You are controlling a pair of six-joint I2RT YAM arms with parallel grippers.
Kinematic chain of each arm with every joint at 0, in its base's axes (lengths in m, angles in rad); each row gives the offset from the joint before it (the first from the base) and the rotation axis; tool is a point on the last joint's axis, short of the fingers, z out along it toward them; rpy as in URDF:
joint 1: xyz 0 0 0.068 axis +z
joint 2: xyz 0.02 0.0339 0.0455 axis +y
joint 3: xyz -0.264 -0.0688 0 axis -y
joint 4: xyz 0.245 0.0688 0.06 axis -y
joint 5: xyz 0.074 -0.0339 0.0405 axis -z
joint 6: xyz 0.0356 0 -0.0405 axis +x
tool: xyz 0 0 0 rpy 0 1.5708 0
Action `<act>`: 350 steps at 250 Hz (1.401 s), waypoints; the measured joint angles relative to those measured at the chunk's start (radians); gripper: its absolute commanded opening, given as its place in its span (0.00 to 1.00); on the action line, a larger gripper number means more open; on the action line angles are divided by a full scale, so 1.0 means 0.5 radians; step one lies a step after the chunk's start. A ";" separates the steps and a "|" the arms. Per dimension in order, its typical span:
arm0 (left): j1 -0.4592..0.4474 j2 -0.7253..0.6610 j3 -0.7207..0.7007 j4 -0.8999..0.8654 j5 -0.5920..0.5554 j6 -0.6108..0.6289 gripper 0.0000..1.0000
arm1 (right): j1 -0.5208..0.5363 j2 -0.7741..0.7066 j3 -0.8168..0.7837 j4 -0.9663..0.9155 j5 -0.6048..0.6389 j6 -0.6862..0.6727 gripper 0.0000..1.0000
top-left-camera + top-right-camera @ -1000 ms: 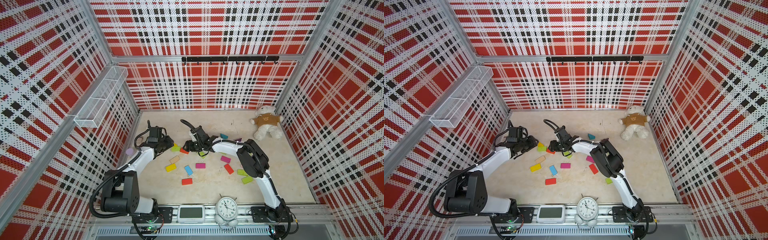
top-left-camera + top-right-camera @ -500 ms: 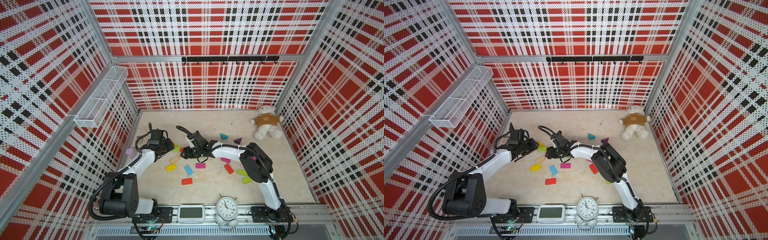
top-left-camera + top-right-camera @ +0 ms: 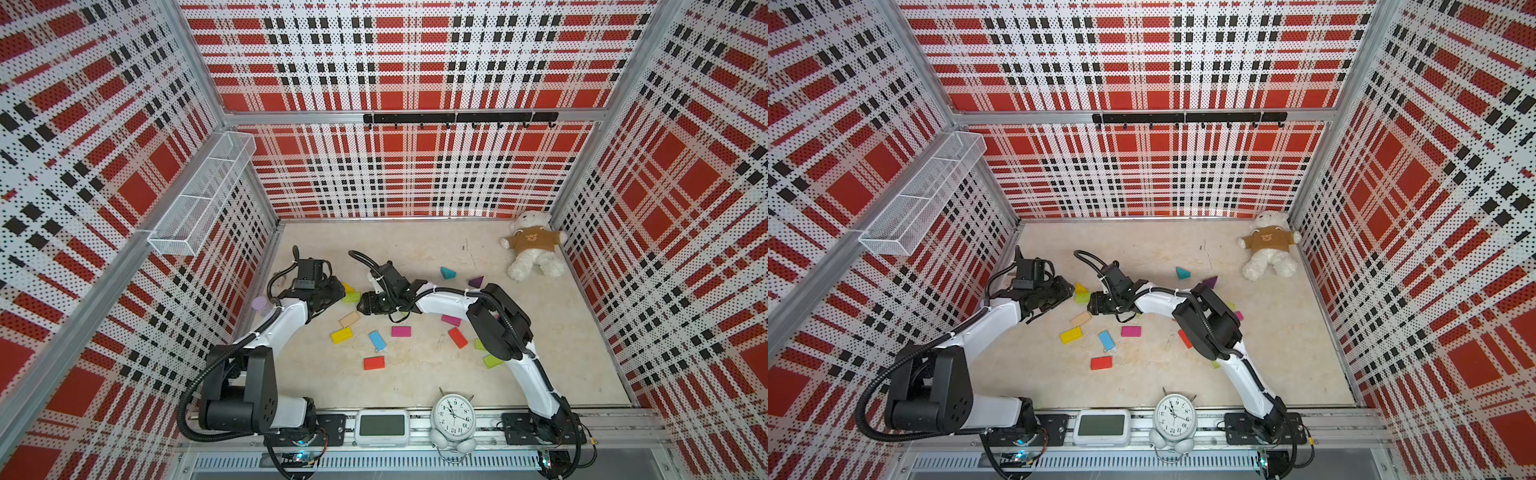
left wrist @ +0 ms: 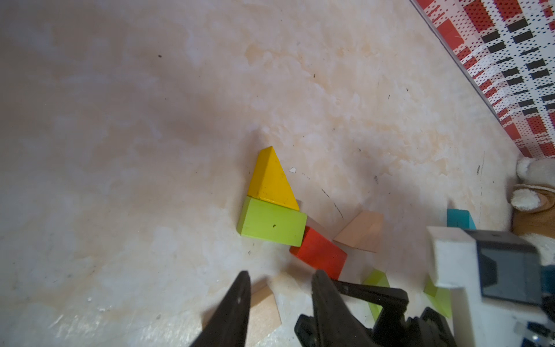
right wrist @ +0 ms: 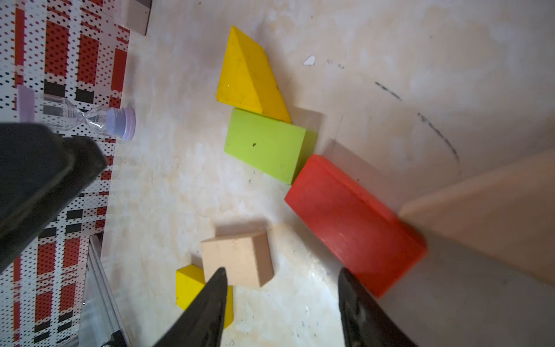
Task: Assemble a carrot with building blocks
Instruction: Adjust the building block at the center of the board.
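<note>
A yellow triangle [image 4: 271, 180] touches a lime green block [image 4: 271, 222], and a red block [image 4: 319, 254] lies askew at the lime block's corner. They also show as the yellow triangle [image 5: 249, 75], lime block [image 5: 267, 144] and red block [image 5: 354, 222]. My left gripper [image 4: 280, 275] is open and holds nothing; a tan block [image 4: 264, 306] lies partly behind one finger. My right gripper [image 5: 282, 270] is open over bare floor between the tan block [image 5: 237, 258] and the red block. In both top views the grippers [image 3: 336, 293] [image 3: 363, 307] face each other across the lime block [image 3: 1082, 297].
Loose blocks lie in front: yellow [image 3: 341, 335], blue [image 3: 377, 340], magenta [image 3: 401, 331], red [image 3: 374, 363]. A tan triangle [image 4: 360, 231], teal triangle [image 3: 447, 273] and purple triangle [image 3: 476, 281] lie further right. Hourglass toy [image 5: 90, 117] by the left wall, teddy bear [image 3: 532, 249] back right, clock [image 3: 453, 417] in front.
My right gripper has moved left and toward the front, ending close to the red block and opposite the left gripper. The left arm has barely shifted.
</note>
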 measured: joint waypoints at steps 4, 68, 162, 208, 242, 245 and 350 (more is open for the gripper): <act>0.000 0.000 0.000 -0.001 0.000 0.000 0.38 | -0.002 0.002 0.002 -0.003 0.002 0.000 0.61; 0.002 0.016 0.000 0.000 0.001 0.002 0.38 | -0.038 0.014 0.018 -0.050 0.005 -0.015 0.61; 0.007 0.047 0.013 -0.002 0.004 0.005 0.38 | -0.063 0.066 0.115 -0.069 -0.003 -0.023 0.61; 0.007 0.051 0.013 -0.002 0.006 0.006 0.38 | -0.063 0.066 0.097 -0.047 -0.027 -0.005 0.61; 0.007 0.052 0.013 -0.002 0.007 0.006 0.38 | -0.059 0.066 0.072 -0.017 -0.049 0.020 0.61; 0.007 0.052 0.013 -0.002 0.007 0.006 0.38 | -0.059 0.066 0.072 -0.014 -0.050 0.023 0.61; 0.008 0.052 0.013 -0.002 0.008 0.006 0.38 | -0.028 0.077 0.112 -0.016 -0.062 0.032 0.61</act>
